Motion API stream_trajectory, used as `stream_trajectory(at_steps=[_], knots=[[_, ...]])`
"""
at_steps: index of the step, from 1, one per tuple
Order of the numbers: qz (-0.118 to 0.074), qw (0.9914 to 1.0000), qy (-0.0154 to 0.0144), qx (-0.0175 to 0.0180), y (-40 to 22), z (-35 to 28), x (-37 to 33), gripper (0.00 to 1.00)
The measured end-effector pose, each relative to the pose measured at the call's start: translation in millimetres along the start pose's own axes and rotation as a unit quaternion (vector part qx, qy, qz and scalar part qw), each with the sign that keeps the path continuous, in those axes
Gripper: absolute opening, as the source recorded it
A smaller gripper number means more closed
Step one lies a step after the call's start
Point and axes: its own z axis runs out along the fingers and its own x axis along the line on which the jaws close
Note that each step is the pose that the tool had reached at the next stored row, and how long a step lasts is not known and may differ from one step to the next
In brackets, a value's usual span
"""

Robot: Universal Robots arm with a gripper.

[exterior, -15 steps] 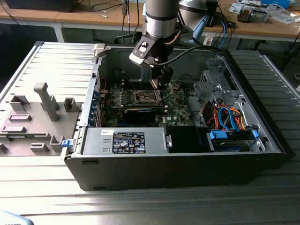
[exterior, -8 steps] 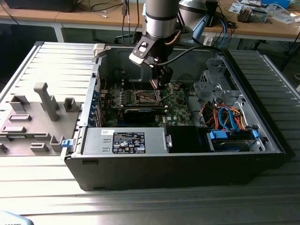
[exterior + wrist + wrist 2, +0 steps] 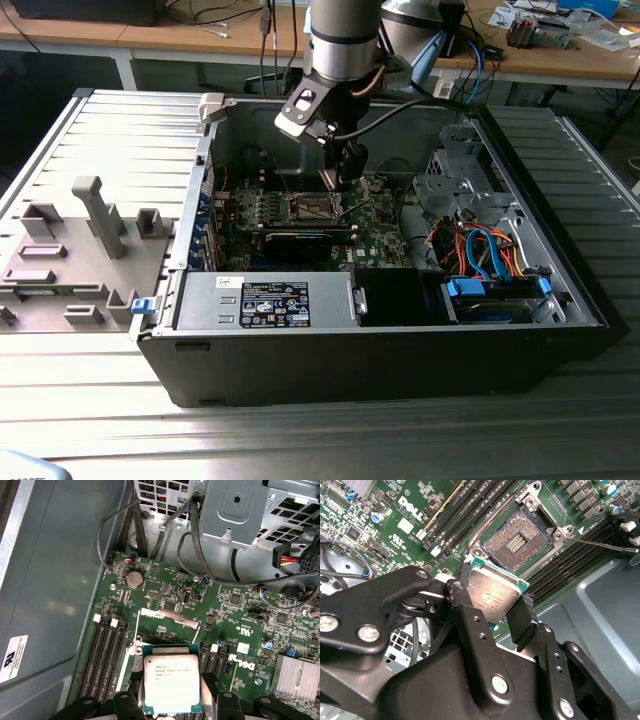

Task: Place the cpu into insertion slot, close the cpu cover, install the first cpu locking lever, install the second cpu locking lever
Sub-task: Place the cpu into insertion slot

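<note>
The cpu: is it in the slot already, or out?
Out. The gripper holds the cpu by its edges, short of the slot, whose pin field lies bare.

In the computer case [image 3: 380,365], the cpu [image 3: 492,595] sits in the gripper [image 3: 494,604] over the motherboard [image 3: 395,520], near the insertion slot [image 3: 517,540]. The drive cage [image 3: 462,168] lies to the exterior view's right.

- You have the cpu [image 3: 495,596], silvery-grey top showing, clamped in the hand [image 3: 492,606], not seated.
- The insertion slot [image 3: 518,539] lies bare nearby, dark centre exposed.
- The cpu cover [image 3: 167,618] stands raised.
</note>
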Motion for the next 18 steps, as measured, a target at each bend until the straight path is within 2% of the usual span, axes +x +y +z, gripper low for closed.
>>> stream_trajectory(at_steps=[3, 4, 5, 6, 7, 8, 9, 11, 14, 18], knots=[[0.016, 0.99987, -0.0022, 0.0000, -0.1, 0.8, 0.0, 0.55], [0.023, 0.99972, -0.0057, 0.0012, -0.1, 1.6, 0.0, 0.55], [0.029, 0.99953, -0.0072, 0.0043, -0.2, 2.4, 0.0, 0.55], [0.033, 0.99939, -0.0072, 0.0081, -0.2, 2.7, -0.1, 0.55], [0.037, 0.99917, -0.0063, 0.0150, -0.3, 3.1, 0.0, 0.55], [0.043, 0.99880, -0.0047, 0.0240, -0.3, 3.6, -0.1, 0.55], [0.048, 0.99833, -0.0038, 0.0315, -0.3, 4.1, -0.1, 0.55], [0.056, 0.99767, -0.0041, 0.0381, -0.4, 5.0, -0.1, 0.55], [0.065, 0.99712, -0.0052, 0.0389, -0.5, 5.2, -0.1, 0.55], [0.065, 0.99709, -0.0052, 0.0388, -0.4, 5.3, -0.1, 0.55]])
